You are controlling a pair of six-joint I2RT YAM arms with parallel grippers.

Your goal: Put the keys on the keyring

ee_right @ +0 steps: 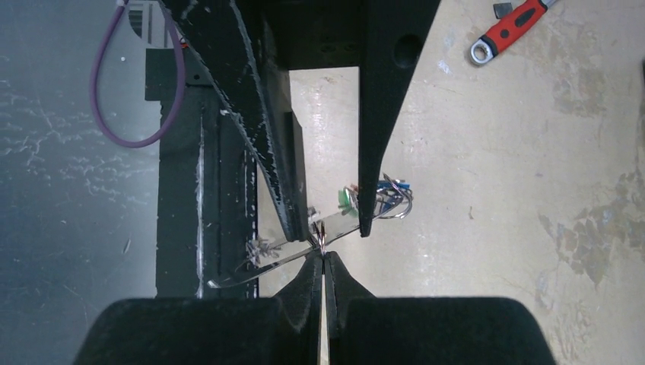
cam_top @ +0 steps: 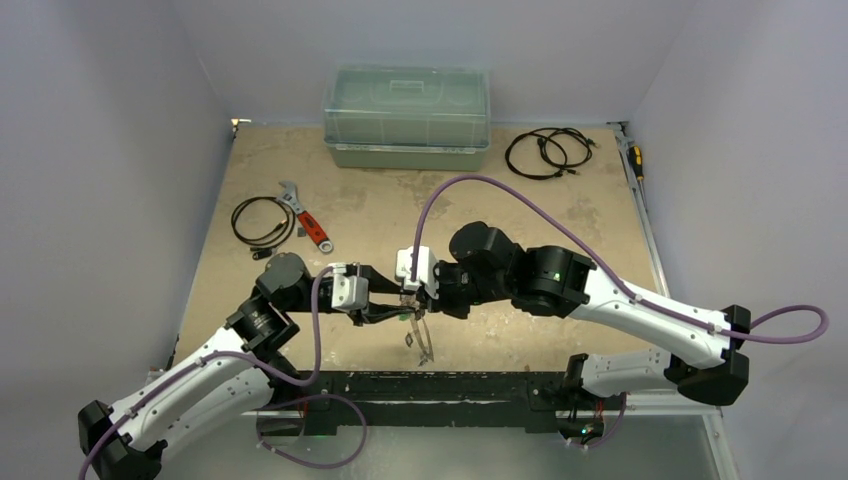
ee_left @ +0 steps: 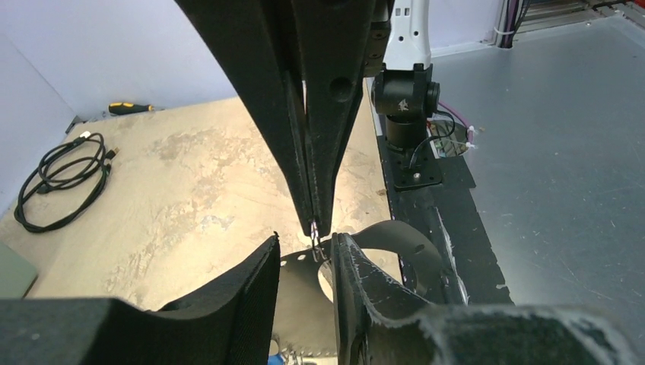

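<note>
Arms meet above the table point(cam_top: 560, 220), close to the middle of its near edge, with the keyring point(ee_left: 297, 304) lifted off the surface between them. We see the left jaws part-way apart and set on either side of the flat silver crescent. They are still closing, with clear space between them and the metal, so we do not read that as a grip on the keyring yet. The right jaws are clamped tight, tip to tip, on a small wire loop point(ee_left: 316, 243) that touches the keyring's edge right at the tips of the left jaws. The keys point(ee_right: 373, 199), a bunch with green and blue tags showing, hang just beside the crescent, beyond the left jaws. We cannot tell from these views whether any of them is already threaded on.

The step in hand, as we judge it, is feeding that loop onto the keyring. To do it well, we would want the left jaws to hold the crescent firm and level so it does not twist. The right jaws should lead the loop along the metal edge toward the open end in small moves, without loosening their pinch. Both sets of tips crowd the same spot, so a collision or a dropped loop looks to us the main risk.
</note>
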